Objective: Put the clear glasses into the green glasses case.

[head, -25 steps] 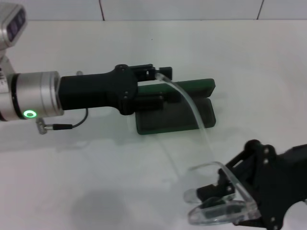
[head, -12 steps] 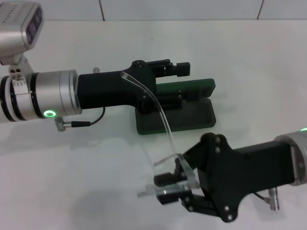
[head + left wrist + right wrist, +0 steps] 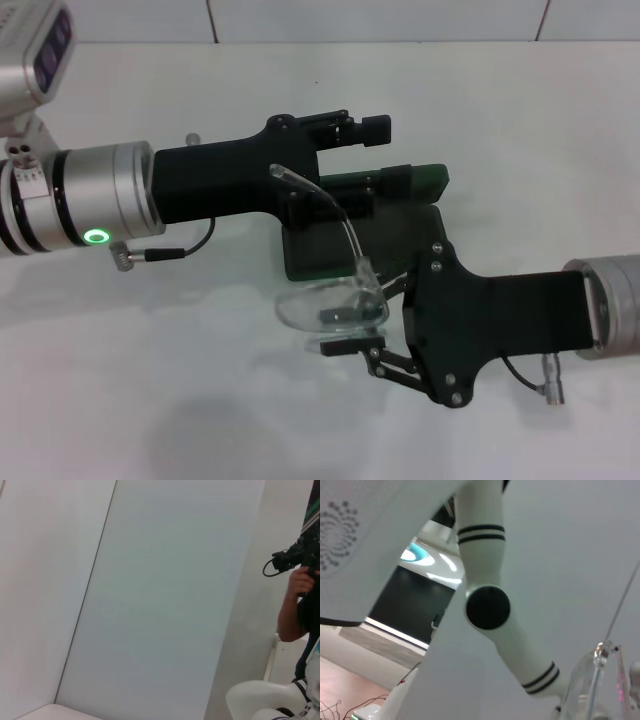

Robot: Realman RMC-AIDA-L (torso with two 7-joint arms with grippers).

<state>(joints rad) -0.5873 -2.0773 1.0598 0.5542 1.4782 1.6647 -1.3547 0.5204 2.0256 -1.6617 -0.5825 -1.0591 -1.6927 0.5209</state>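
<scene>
From the head camera, the right gripper (image 3: 345, 335) is clamping the transparent plastic wraparound clear glasses (image 3: 330, 305) just before the open dark green hard glasses case (image 3: 400, 245). The left gripper (image 3: 375, 155), fingers apart, is crowding the case; the long temple could snag there. The right wrist camera is seeing only the lens edge; the left wrist camera shows nothing of the task.

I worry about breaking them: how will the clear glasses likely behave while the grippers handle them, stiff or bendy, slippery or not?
The clear glasses look thin and glossy, so probably slippery in the right gripper, which pinches the lens front. One long arm arcs up toward the left gripper; it likely flexes and springs back. They seem light. The green glasses case lies open behind.
</scene>
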